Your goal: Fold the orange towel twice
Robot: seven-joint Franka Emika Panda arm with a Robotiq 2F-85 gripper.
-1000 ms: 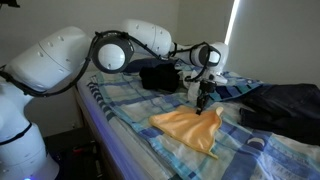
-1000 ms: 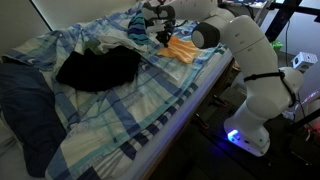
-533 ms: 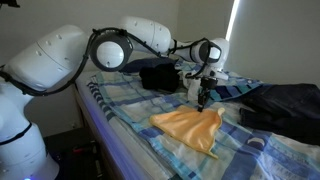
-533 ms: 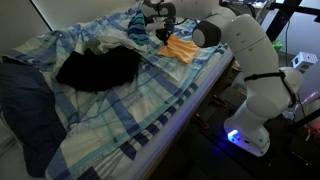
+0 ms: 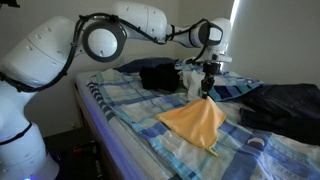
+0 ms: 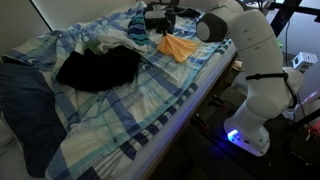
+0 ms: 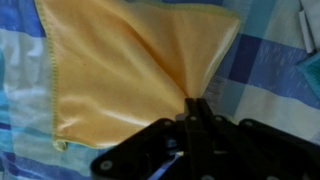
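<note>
orange towel [image 5: 196, 122]: on the bed, near the edge on the robot's side, lying on the plaid bedsheet [image 5: 118, 102]. One corner is held up off the sheet; the rest drapes down from it in a fan, with the lower part resting on the sheet. Same in the other outside view: orange towel [image 6: 178, 47] hangs below the wrist.

pincer [image 7: 191, 106]: closed on that corner. In the wrist view the cloth gathers into creases right at the tips and spreads out from there. The stitched hem shows down one side. In an exterior view the pincer [image 5: 208, 94] points straight down, with the towel peak at its tips.

Step, my read: first fold, mid-carry. I see no finished crease. The cloth looks like a single layer, but I can't confirm it.

Next move needs:
- carry the pinched corner across to the opposite side, low, so the resting part stays put and acts as a hinge
- lay it down flat before letting go
- only one corner is held, so expect a diagonal or bunched fold, so watch edge alignment

Around it: black clothes [image 5: 160, 76] lie behind the towel, apart from it. The navy garment [image 5: 285, 106] is off to the side, well apart. Neither looks to be in the carry path.
</note>
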